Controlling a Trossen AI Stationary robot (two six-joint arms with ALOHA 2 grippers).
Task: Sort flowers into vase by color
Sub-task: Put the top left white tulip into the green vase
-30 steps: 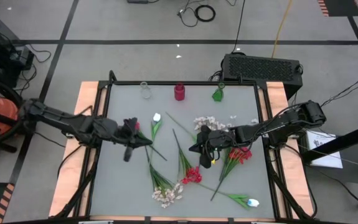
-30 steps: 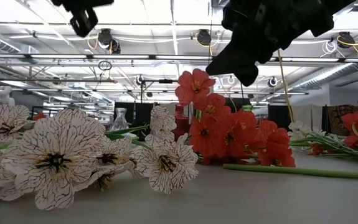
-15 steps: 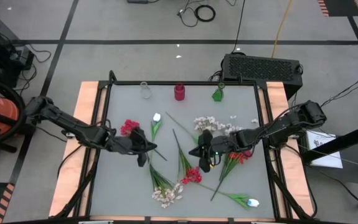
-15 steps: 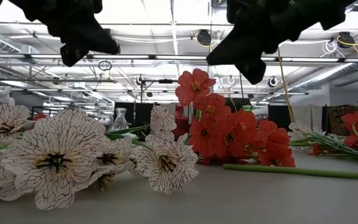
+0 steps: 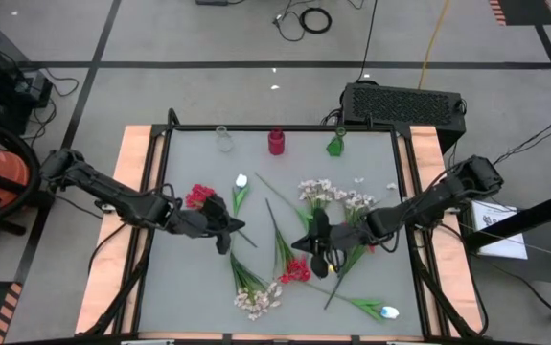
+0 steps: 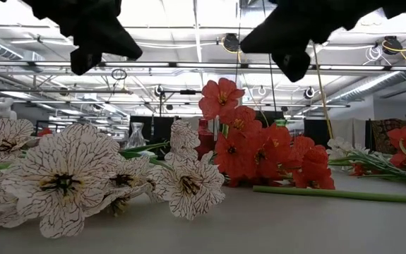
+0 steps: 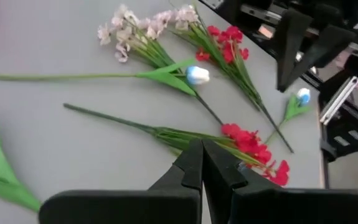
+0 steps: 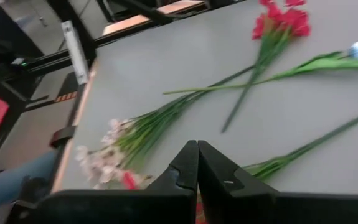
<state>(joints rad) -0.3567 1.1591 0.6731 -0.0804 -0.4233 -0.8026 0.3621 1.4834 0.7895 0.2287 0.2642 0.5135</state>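
Note:
Artificial flowers lie flat on the grey table. Red blooms (image 5: 198, 196) and a white tulip (image 5: 241, 181) lie toward the left, and a pinkish-white cluster (image 5: 325, 191) lies in the middle. Nearer the near edge lie red blooms (image 5: 294, 271), a pale cluster (image 5: 259, 301) and another white tulip (image 5: 387, 311). My left gripper (image 5: 223, 233) hovers shut, right of the left red blooms; its fingers (image 7: 202, 160) hold nothing. My right gripper (image 5: 314, 243) hovers shut just right of the near red blooms (image 6: 259, 152); its fingers (image 8: 197, 158) are empty too.
Three small vases stand along the far edge: clear (image 5: 223, 139), red (image 5: 276, 142), green (image 5: 336, 145). More red blooms (image 5: 375, 237) lie partly under my right arm. Green stems cross the table's middle. Wooden rails flank the table's left and right sides.
My left gripper has moved right and toward the near edge and has come lower, leaving the left red blooms in plain sight. My right gripper has moved toward the near edge, uncovering the pinkish-white cluster. The flowers have stayed where they were.

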